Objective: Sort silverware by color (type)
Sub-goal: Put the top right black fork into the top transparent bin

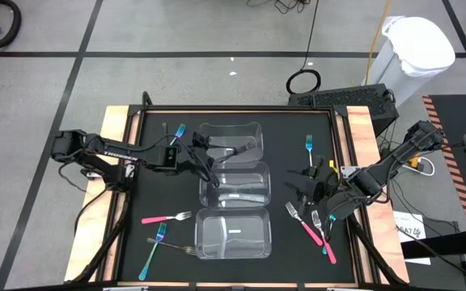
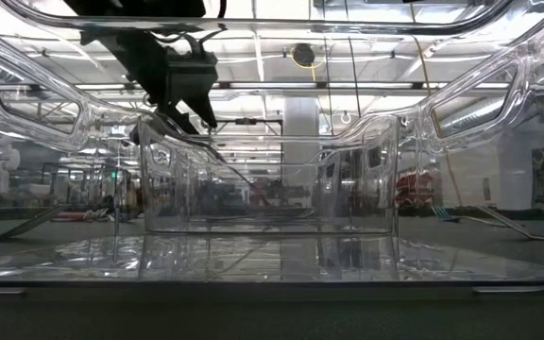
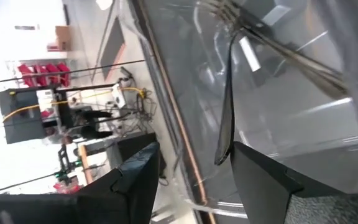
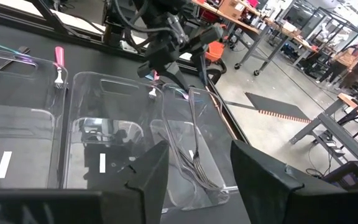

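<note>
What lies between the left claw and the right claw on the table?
In the high view, the clear containers stand in a column between the left claw and the right claw; the far one holds dark grey forks.

High view: hangs overhead, facing straight down on the whole table (image 1: 136, 194), both arms and the floor around it.
Low view: sits at table-top height, pressed close against a clear container (image 2: 272, 189), looking level through its walls into the room.
Left wrist view: rides the left arm, tilted, very near a container wall.
Right wrist view: looks across the row of containers (image 4: 104, 137).
Shared: the containers, seen by all four.
</note>
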Robot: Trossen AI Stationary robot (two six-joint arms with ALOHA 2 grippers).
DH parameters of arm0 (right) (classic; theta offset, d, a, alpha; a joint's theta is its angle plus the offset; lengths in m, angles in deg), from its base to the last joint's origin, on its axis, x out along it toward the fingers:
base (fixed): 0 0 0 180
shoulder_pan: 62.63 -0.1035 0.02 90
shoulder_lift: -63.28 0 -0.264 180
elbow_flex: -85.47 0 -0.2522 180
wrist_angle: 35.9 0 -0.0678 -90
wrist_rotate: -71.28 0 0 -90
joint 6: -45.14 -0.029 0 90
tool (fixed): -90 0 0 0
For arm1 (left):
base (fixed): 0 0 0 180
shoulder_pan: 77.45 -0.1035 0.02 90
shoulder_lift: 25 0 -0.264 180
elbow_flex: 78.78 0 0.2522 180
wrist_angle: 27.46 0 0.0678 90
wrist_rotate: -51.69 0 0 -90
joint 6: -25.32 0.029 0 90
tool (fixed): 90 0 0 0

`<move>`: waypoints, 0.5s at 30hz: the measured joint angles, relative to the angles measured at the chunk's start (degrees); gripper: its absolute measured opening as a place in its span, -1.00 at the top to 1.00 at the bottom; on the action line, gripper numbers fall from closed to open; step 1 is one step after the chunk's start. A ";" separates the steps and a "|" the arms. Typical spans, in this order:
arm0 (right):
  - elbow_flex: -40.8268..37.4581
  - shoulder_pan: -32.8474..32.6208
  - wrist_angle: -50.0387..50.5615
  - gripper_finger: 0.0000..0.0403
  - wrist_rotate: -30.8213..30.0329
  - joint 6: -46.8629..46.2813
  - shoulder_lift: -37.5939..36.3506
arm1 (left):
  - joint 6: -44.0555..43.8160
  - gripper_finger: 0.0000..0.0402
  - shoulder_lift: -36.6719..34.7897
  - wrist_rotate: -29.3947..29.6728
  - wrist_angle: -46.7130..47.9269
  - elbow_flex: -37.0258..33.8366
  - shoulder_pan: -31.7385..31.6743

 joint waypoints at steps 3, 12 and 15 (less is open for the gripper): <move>0.00 0.00 -0.11 0.17 0.00 0.00 0.00 | -0.61 0.01 0.00 -3.00 0.35 0.00 -0.55; 0.00 -0.02 -0.48 0.17 0.00 0.17 0.00 | -2.11 -0.16 -0.15 -6.08 -0.03 -0.02 -0.65; 0.00 0.00 -0.48 0.17 0.02 0.17 0.00 | -2.38 -0.28 -0.61 -5.81 0.16 -0.04 -0.66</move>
